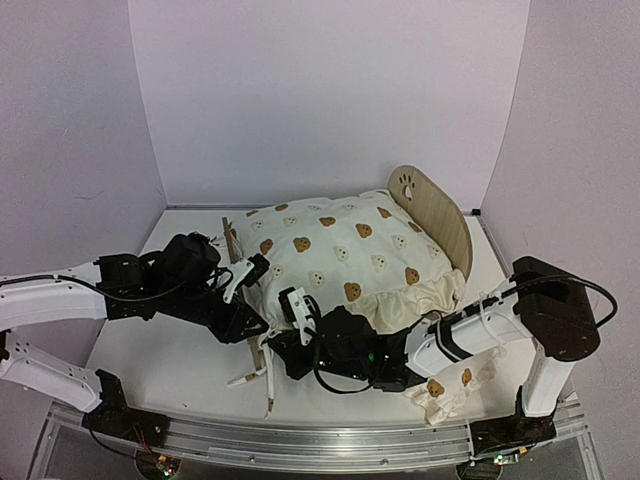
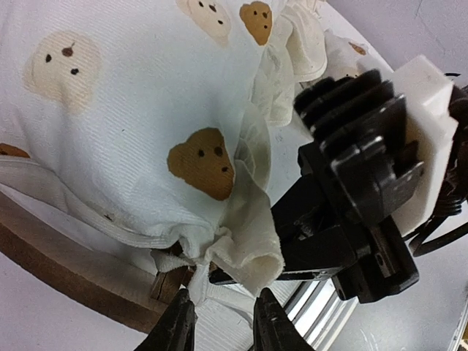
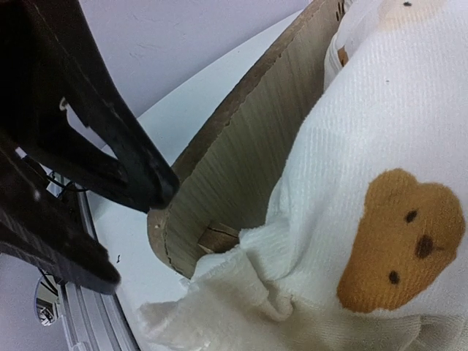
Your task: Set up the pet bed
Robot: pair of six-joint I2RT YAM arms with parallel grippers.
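The pet bed stands mid-table, its light-wood headboard (image 1: 440,215) with a paw cutout at the back right. A cream bear-print cushion (image 1: 340,250) lies heaped on it and hides the base. My left gripper (image 1: 243,278) is at the bed's front left corner. In the left wrist view, the left gripper (image 2: 223,318) is open, and a white cushion tie (image 2: 184,281) hangs just beyond its left fingertip. My right gripper (image 1: 297,310) reaches in from the right and is barely open at the cushion's ruffle (image 2: 248,248). Fabric hides its own fingers in the right wrist view.
A small cream bear-print pillow (image 1: 445,385) lies under the right arm near the front edge. The bed's low wooden board (image 3: 241,146) curves beside the cushion corner. The left gripper's black fingers (image 3: 124,157) sit close to it. A metal rail (image 1: 300,435) runs along the table's near edge.
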